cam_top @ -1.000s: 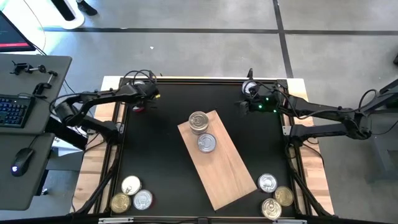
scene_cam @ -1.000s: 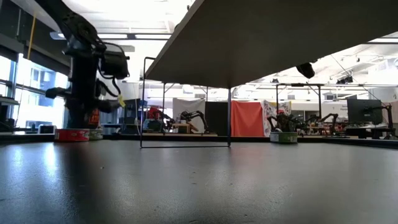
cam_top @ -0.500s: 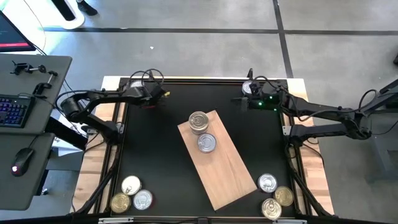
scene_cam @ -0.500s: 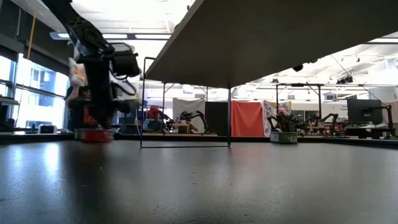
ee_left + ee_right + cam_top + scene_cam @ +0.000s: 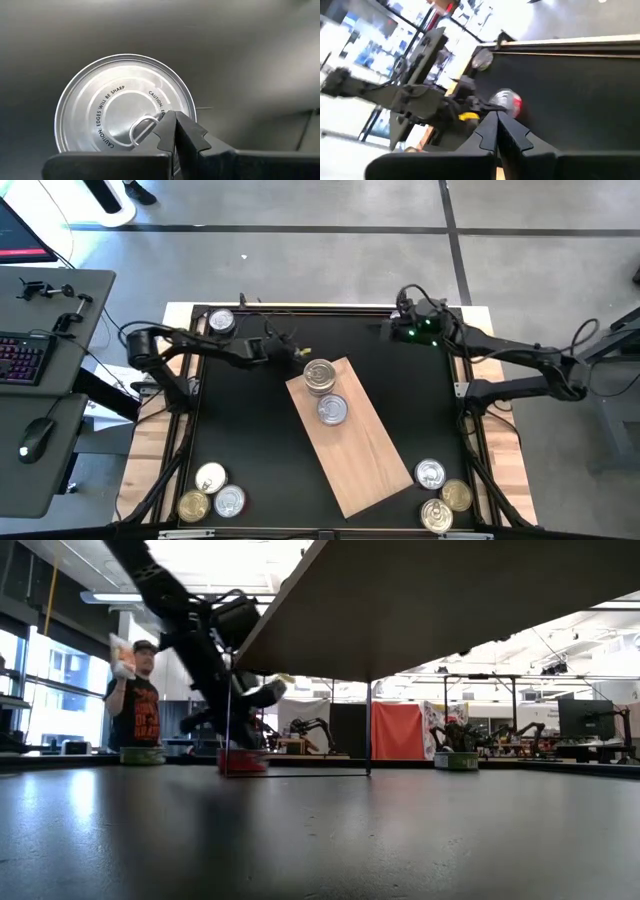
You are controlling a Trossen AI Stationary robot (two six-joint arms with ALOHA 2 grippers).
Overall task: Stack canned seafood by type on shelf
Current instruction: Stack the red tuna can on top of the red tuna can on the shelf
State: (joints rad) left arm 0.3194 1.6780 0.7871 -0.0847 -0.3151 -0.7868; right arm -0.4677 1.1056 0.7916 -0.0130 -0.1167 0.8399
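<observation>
A red-labelled tin (image 5: 243, 761) with a silver pull-tab lid (image 5: 125, 117) stands on the black table left of the wooden board (image 5: 350, 445), near the far edge. My left gripper (image 5: 175, 119) is shut above it and hides it in the high view (image 5: 285, 346). The right wrist view shows this tin (image 5: 507, 102) beside the left arm. On the board's far end stand a stack of tins (image 5: 320, 375) and a single tin (image 5: 332, 410). My right gripper (image 5: 496, 119) is shut and hovers near the far right corner (image 5: 405, 322). My left gripper comes down from above with shut fingers. Its fingertips (image 5: 182, 131) meet the tin's lid beside the pull-tab (image 5: 144, 128), near the rim. The tin stands flat on the table (image 5: 243, 768), lid up.
One tin (image 5: 220, 322) sits at the far left corner. Three tins (image 5: 212, 492) lie at the near left corner and three (image 5: 440, 495) at the near right. A person (image 5: 135, 705) stands beyond the table. Bare black table lies either side of the board.
My left gripper has travelled along the far edge toward the table's right, up to the board's far end, and the red-labelled tin has slid along the table with it. The arm's move has uncovered the tin at the far left corner. My right gripper has drawn slightly toward the far edge.
</observation>
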